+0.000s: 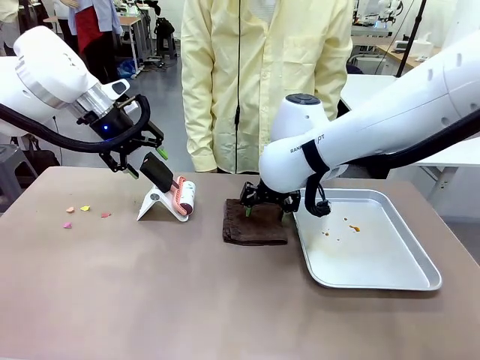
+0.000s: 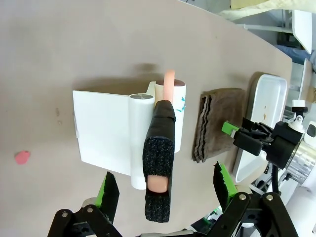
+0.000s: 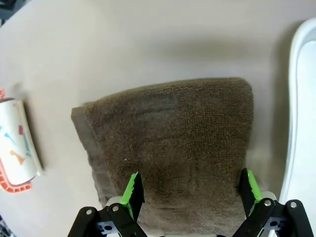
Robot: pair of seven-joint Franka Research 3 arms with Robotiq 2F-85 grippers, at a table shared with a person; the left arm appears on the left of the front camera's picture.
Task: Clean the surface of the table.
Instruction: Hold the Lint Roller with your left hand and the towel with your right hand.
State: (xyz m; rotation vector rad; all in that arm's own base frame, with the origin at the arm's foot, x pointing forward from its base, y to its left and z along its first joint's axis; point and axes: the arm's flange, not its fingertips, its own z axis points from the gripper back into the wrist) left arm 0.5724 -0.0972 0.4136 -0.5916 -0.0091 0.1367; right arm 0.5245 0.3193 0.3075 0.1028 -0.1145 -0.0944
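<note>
Nearest the lens is the bare brown top of the table [image 1: 180, 315], which spans the whole foreground. At its left, a few small coloured scraps [image 1: 84, 209] lie loose on it, so the cleaning looks barely begun; judged from this, both tools are yet to be picked up. Next along, the left gripper [image 1: 148, 163] hangs with its jaws apart on either side of the black handle of a lint roller [image 1: 182, 196], which sits in a white stand [image 1: 154, 204]. Neither pad seems to touch the handle. At the middle lies a folded brown cloth [image 1: 255, 225], and the right gripper [image 1: 265, 210] is down over its far edge, jaws spread wide across it and gripping nothing. To the right rests a metal tray [image 1: 390, 277] with orange specks in it. Whether the right fingertips press on the cloth cannot be told. In the front view that arm hides part of the cloth's far edge, and the person behind the table is cut off by the top of the picture.
</note>
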